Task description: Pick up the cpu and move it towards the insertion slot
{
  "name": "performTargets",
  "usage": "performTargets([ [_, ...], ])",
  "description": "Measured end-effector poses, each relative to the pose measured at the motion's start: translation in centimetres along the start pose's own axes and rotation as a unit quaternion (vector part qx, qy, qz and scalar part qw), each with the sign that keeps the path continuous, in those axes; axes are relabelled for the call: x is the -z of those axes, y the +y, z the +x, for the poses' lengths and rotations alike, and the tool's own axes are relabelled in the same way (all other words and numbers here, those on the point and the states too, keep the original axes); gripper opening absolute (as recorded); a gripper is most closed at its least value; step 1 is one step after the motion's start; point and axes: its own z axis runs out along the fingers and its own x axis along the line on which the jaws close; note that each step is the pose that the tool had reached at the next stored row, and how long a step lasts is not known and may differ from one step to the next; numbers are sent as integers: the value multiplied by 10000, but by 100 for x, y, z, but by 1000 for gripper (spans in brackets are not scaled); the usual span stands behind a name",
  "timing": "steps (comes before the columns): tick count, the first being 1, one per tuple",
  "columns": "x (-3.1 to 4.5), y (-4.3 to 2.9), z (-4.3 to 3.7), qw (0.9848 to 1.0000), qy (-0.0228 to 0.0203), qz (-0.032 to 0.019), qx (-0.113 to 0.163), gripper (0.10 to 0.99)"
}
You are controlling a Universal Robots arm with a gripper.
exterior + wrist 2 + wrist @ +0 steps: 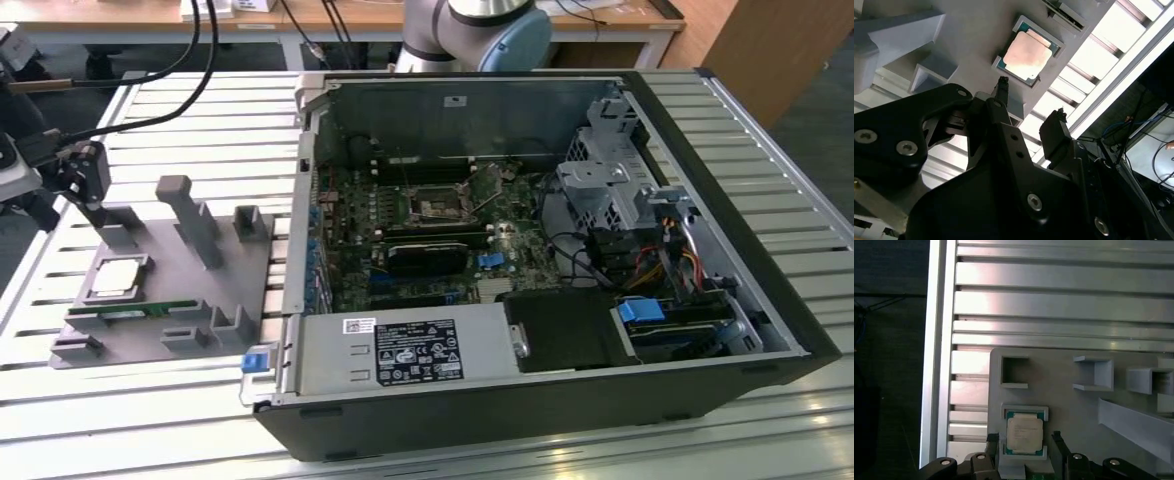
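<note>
Cpu (1025, 434) lies flat in a shallow square-framed recess of the grey holder plate (1064, 405), near that plate's edge, silvery matte top up with a thin greenish rim showing round it. The tool (1025, 440) hangs above it, released and holding nothing: its two black fingers (1056, 440) stand apart, one to each side of the recess, with a gap between each finger and the cpu. In the second wrist view the tool (1030, 100) shows the same spread, hard dark metal with screw heads, and the cpu (1026, 55) lies beyond the tips.

One plate, dull moulded plastic, carries three small square-walled pockets (1094, 374) further in and one long slanted rib. In the exterior view one green memory stick (127, 310) sits on the plate just beside the cpu (116, 277).

Under the plate, the counter (174, 110) is ribbed bright aluminium, with bare slats on the plate's far side. The open computer case (787, 330) is just beside the plate, at the exterior view's right. Its sheet-metal wall stands between the plate and the insertion slot (437, 207), a dark square with a shiny frame, well apart from the plate.
</note>
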Motion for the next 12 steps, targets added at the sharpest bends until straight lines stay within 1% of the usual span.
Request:
performTargets([
  [6,-52,-2,50,10000,0,0,5,529],
  [7,-75,-3,68,10000,-1,-1,6,529],
  [9,-101,-4,80,10000,0,0,7,514],
  [10,-114,-4,83,10000,0,0,7,447],
  [12,-134,-4,86,10000,0,1,7,447],
])
